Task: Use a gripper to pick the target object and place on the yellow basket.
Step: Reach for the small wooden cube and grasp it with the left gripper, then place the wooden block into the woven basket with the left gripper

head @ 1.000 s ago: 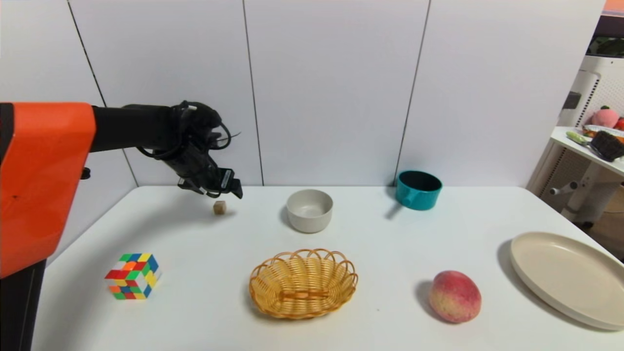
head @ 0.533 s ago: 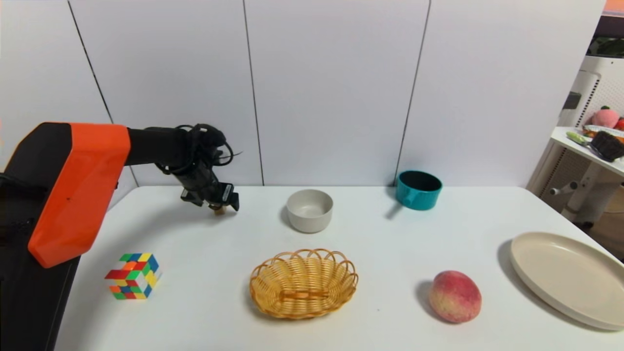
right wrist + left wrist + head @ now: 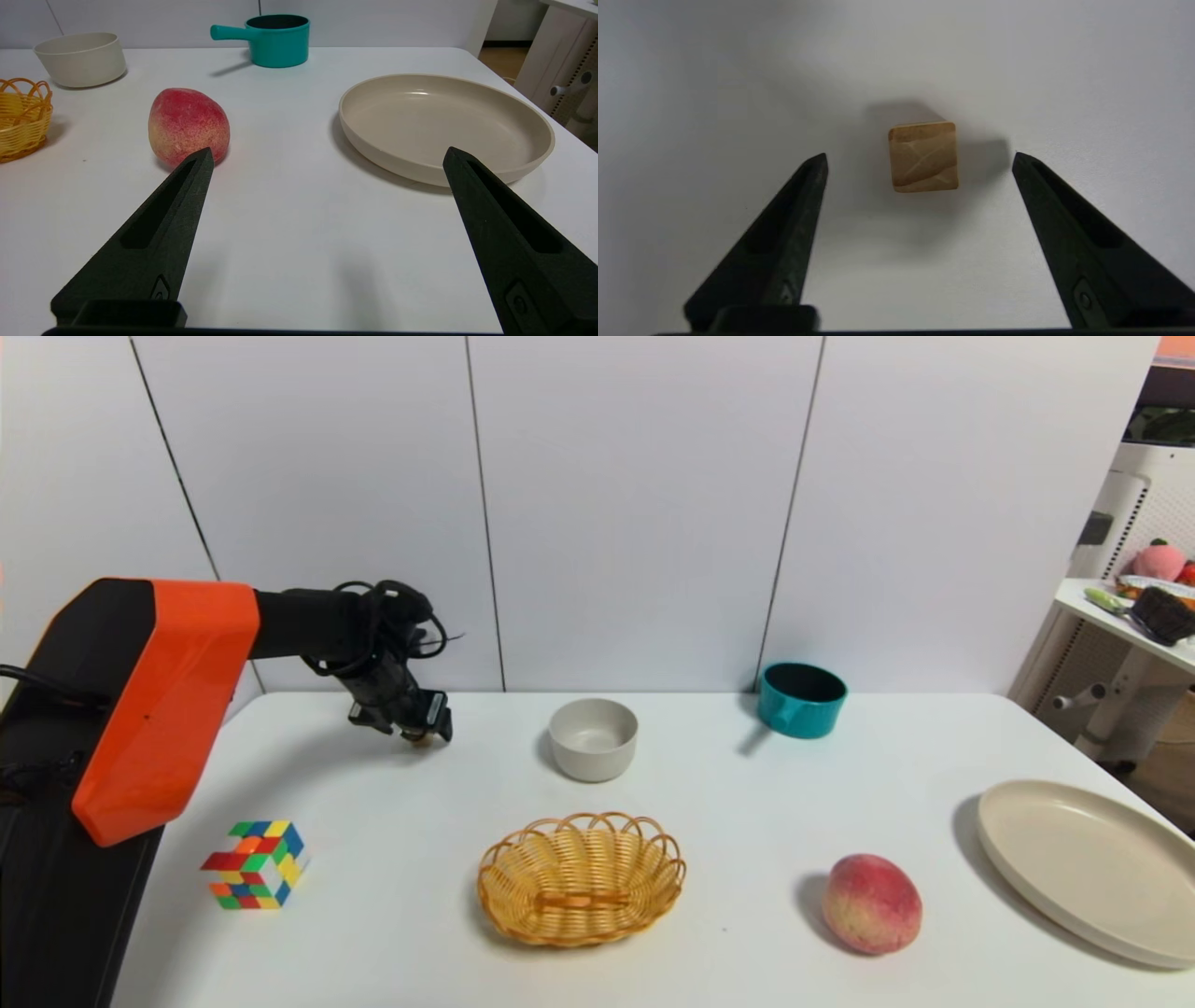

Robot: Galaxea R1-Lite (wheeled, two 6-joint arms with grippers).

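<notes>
The left claw (image 3: 920,156) stands wide with its black fingers (image 3: 803,196) flanking the tiny tan wooden cube (image 3: 923,156) on the white table (image 3: 714,93), touching neither side.

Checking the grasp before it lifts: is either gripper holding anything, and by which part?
Nothing is held. The left gripper is open around the tan cube, fingers clear of its sides.

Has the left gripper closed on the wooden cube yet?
No: the left gripper stands open, with gaps between both fingertips and the wooden cube.
</notes>
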